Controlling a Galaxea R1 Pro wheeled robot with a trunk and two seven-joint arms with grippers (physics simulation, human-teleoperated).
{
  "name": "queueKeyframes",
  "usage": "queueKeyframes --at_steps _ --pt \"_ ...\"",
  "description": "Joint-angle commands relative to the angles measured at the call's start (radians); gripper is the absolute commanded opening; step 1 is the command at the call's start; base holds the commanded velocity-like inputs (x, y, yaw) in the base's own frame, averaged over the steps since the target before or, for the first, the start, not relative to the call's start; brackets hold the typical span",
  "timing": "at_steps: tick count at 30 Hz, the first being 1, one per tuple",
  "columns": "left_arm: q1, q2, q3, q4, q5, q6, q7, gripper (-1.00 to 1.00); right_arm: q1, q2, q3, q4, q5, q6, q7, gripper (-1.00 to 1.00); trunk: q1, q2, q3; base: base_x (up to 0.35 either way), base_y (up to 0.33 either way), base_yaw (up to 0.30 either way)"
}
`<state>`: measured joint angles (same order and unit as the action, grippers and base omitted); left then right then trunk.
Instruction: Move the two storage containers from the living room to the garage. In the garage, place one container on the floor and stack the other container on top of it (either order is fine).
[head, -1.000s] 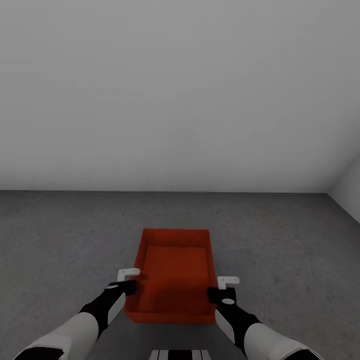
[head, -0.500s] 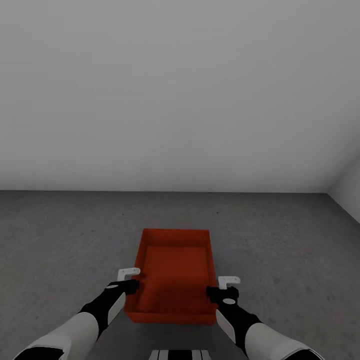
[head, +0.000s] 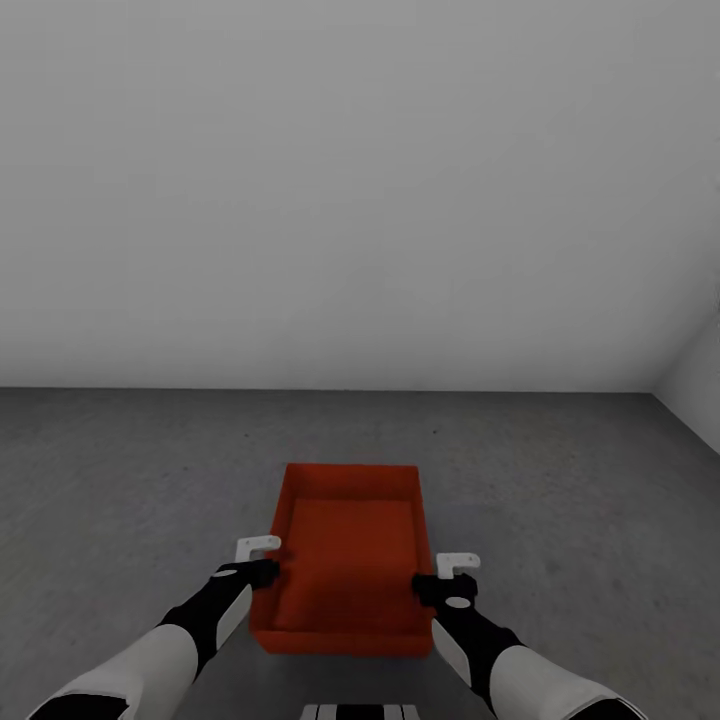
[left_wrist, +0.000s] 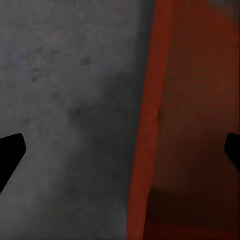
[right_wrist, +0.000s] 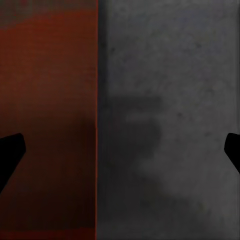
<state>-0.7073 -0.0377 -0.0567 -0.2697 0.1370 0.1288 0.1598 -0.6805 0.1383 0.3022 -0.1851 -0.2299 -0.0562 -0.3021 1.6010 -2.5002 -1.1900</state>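
A red-orange storage container (head: 347, 545) stands open-top on the dark grey concrete floor (head: 120, 480) of the garage, just in front of me. My left gripper (head: 262, 572) is open astride its left wall, and my right gripper (head: 430, 588) is open astride its right wall. In the left wrist view the container's wall (left_wrist: 145, 150) runs between the wide-apart black fingertips of the left gripper (left_wrist: 120, 155). In the right wrist view the container wall (right_wrist: 95, 125) likewise lies between the spread fingertips of the right gripper (right_wrist: 120, 155). I cannot tell whether any finger touches the walls.
A bare light grey wall (head: 360, 200) rises behind the container. A second wall (head: 695, 390) meets it in a corner at the far right. Rough concrete spreads to both sides of the container.
The whole head picture has shifted down a little, container and floor line with it, so the camera has moved. Both grippers stay open at the container's side walls.
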Motion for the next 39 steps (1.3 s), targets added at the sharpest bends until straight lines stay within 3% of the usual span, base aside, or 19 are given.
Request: queueKeyframes --at_steps 1,27,39 --pt "0.000 0.001 -0.006 -0.002 0.010 0.006 0.006 1.00 -0.001 -0.001 0.008 0.001 -0.014 -0.004 -0.002 1.00 -0.001 0.000 0.003 0.000 0.000 0.000" --pt "0.000 0.002 -0.005 -0.003 0.010 0.005 0.005 1.00 -0.001 -0.006 0.008 0.001 -0.013 -0.015 -0.001 1.00 -0.097 0.175 0.085 0.000 0.000 0.000" --pt "0.000 0.002 -0.003 0.000 0.011 0.005 0.005 1.00 -0.001 -0.021 0.010 0.001 -0.007 -0.009 0.001 1.00 -0.143 0.259 0.123 0.000 0.000 0.000"
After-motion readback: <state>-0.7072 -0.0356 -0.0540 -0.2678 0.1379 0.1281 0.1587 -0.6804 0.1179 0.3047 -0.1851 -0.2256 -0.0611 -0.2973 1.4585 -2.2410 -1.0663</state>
